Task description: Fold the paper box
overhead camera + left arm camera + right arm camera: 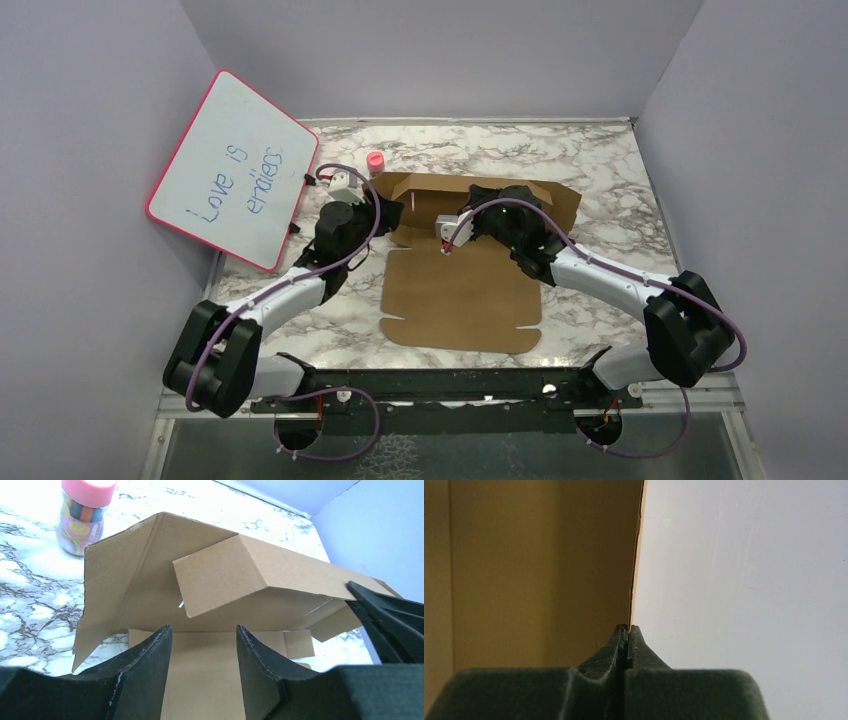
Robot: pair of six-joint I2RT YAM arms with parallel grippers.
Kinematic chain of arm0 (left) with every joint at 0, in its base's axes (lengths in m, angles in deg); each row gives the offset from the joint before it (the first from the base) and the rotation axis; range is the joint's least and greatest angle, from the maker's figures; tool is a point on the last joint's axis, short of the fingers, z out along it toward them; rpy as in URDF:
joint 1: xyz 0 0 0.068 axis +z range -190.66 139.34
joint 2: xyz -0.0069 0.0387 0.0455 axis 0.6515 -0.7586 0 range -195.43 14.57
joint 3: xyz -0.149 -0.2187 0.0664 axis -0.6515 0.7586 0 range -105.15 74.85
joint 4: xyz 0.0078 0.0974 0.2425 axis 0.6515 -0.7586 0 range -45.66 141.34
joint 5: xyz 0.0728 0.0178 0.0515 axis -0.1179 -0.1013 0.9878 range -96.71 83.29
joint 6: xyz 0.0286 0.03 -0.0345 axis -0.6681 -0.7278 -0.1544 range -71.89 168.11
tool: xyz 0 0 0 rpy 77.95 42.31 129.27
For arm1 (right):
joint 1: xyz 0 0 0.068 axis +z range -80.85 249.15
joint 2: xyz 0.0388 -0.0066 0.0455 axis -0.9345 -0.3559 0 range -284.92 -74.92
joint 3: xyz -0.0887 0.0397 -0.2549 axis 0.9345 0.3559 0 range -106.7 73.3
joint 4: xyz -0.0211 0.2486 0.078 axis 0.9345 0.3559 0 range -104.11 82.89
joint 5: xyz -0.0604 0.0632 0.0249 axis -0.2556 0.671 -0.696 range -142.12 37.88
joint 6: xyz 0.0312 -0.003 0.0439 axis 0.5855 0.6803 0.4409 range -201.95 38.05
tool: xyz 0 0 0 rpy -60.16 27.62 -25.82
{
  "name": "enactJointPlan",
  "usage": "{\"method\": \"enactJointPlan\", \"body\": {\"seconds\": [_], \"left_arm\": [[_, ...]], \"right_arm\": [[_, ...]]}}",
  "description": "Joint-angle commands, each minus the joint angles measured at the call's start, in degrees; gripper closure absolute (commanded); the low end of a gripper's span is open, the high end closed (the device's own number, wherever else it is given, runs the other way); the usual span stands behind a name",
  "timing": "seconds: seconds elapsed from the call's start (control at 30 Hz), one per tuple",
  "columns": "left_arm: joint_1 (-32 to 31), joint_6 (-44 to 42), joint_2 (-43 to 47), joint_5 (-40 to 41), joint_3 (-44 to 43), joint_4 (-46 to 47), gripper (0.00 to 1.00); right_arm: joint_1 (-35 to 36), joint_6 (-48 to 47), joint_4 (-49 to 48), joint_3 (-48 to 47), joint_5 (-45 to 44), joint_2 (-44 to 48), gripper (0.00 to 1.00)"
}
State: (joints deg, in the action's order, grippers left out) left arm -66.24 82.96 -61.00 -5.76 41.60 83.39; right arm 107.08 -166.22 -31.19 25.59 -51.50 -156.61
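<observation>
The paper box (pixel 460 290) is a brown cardboard sheet lying flat in the middle of the table, with its far panels folded upward. In the left wrist view a long flap (pixel 260 572) hangs tilted over the box floor. My left gripper (pixel 204 627) is open at the box's left side, its fingers over the floor panel with nothing between them; from above it sits at the left wall (pixel 385 205). My right gripper (pixel 628 626) is shut, pinching the thin edge of a raised cardboard panel (pixel 544 570). It reaches over the back of the box (pixel 485 205).
A small jar with a pink cap (pixel 375 160) (pixel 82 517) stands just beyond the box's far left corner. A pink-framed whiteboard (pixel 235 170) leans against the left wall. Lavender walls close in the marble table (pixel 620 180) on three sides.
</observation>
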Motion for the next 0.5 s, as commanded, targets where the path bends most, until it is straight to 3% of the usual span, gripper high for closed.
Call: {"method": "enactJointPlan", "body": {"seconds": [0.0,0.27,0.47], "left_arm": [[0.7,-1.0,5.5,4.6,1.2,-6.3,0.48],[3.9,-3.2,11.0,17.1,1.7,-12.8,0.48],[6.7,-6.2,8.1,17.9,2.3,-10.8,0.47]], "right_arm": [[0.7,-0.5,-0.2,0.9,-0.2,0.6,0.99],[0.7,-0.2,-0.1,0.6,0.1,0.6,0.99],[0.7,-0.4,-0.1,0.5,0.2,0.3,0.99]]}}
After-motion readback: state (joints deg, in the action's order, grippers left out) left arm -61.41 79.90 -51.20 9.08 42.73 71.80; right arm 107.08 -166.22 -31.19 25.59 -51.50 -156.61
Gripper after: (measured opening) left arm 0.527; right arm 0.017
